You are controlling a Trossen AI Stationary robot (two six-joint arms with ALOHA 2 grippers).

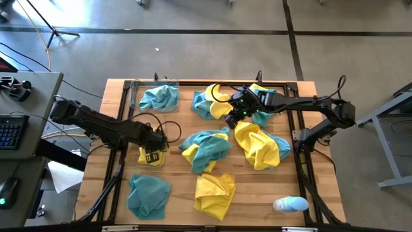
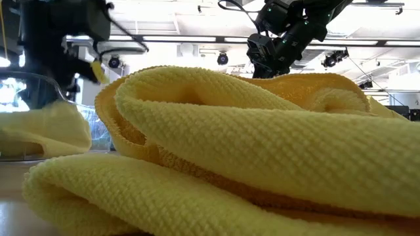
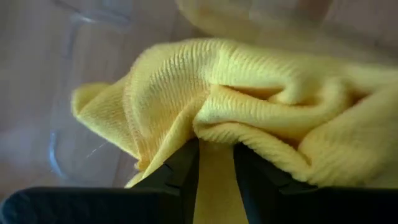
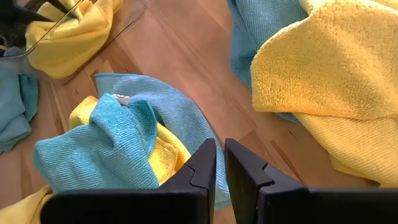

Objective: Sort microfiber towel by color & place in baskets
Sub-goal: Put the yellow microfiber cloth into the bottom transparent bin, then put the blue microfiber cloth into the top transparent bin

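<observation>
Wood tabletop [image 1: 180, 187] framed by black rails carries the scattered towels. Biggest of them is a yellow towel [image 1: 256, 145] right of centre with teal peeping from beneath its right edge; beside it at centre lies a mixed teal-and-yellow heap [image 1: 206, 149]. Another yellow towel [image 1: 214, 193] sits near the front edge, filling the low view, and a teal towel [image 1: 149, 196] lies at front left. A teal and yellow pile [image 1: 209, 102] rests at the far middle.

Two clear baskets stand on the left side. The far basket [image 1: 134, 96] holds a teal towel [image 1: 159, 98]. The near basket [image 3: 62, 155] holds a small yellow towel [image 1: 150, 154], and the left gripper [image 1: 153, 154] is right over it; in the left wrist view its fingers [image 3: 180, 171] stand slightly apart with a fold of that yellow cloth lying between them, so whether they grip it I cannot tell.

The right gripper [image 1: 233, 119] hangs above the table between the far pile and the big yellow towel, fingers [image 4: 202, 165] nearly together and holding nothing.

A small pale-blue-and-white object [image 1: 290, 205] lies at the front right corner.
</observation>
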